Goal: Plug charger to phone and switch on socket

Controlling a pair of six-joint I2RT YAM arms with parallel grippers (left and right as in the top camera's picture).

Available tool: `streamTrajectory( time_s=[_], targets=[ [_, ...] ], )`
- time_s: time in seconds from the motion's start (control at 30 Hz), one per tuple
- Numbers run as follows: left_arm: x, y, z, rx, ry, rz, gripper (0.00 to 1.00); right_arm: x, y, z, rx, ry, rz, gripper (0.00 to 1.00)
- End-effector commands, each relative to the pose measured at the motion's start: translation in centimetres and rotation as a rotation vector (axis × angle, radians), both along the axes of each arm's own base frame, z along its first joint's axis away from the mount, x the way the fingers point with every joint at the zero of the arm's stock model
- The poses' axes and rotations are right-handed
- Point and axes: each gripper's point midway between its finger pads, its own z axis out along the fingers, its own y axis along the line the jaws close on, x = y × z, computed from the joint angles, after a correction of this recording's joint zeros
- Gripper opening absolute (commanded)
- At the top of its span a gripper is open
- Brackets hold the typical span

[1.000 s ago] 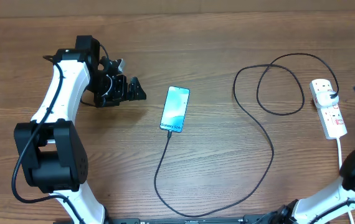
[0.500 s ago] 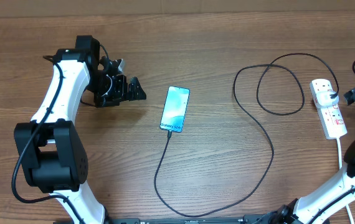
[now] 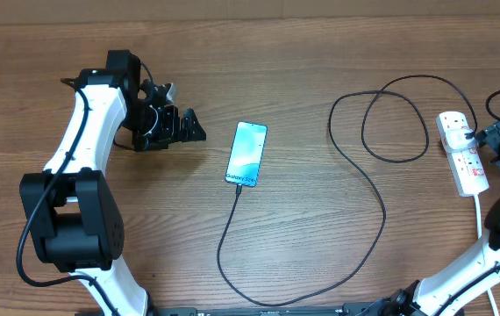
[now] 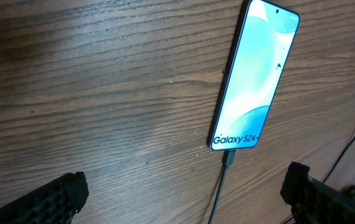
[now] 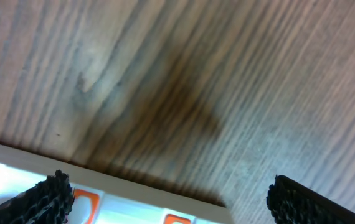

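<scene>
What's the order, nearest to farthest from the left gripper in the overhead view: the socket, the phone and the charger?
From the left gripper:
1. Phone, mid-table, just beside the gripper.
2. Charger, its tip at the phone's "Galaxy" end, slightly farther.
3. Socket, far across the table by the right gripper.

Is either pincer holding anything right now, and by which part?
Nothing is held. The left pincer is open near the phone, and the right pincer is open by the socket.
</scene>
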Motion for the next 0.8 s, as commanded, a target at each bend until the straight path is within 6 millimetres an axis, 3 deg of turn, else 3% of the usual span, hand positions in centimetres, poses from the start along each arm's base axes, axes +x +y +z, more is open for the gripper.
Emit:
streamTrajectory(
  time_s=[0.0, 0.77],
  targets=[
    [0.1, 0.0, 0.8, 0.002, -0.023, 0.001, 0.99, 0.3, 0.3, -0.6, 0.03, -0.016, 0.013, 1.0],
    [0.1, 0.0, 0.8, 0.002, -0.023, 0.0, 1.0, -1.0, 1.8, -2.4, 0.079, 0.021, 0.016, 1.0]
  ],
)
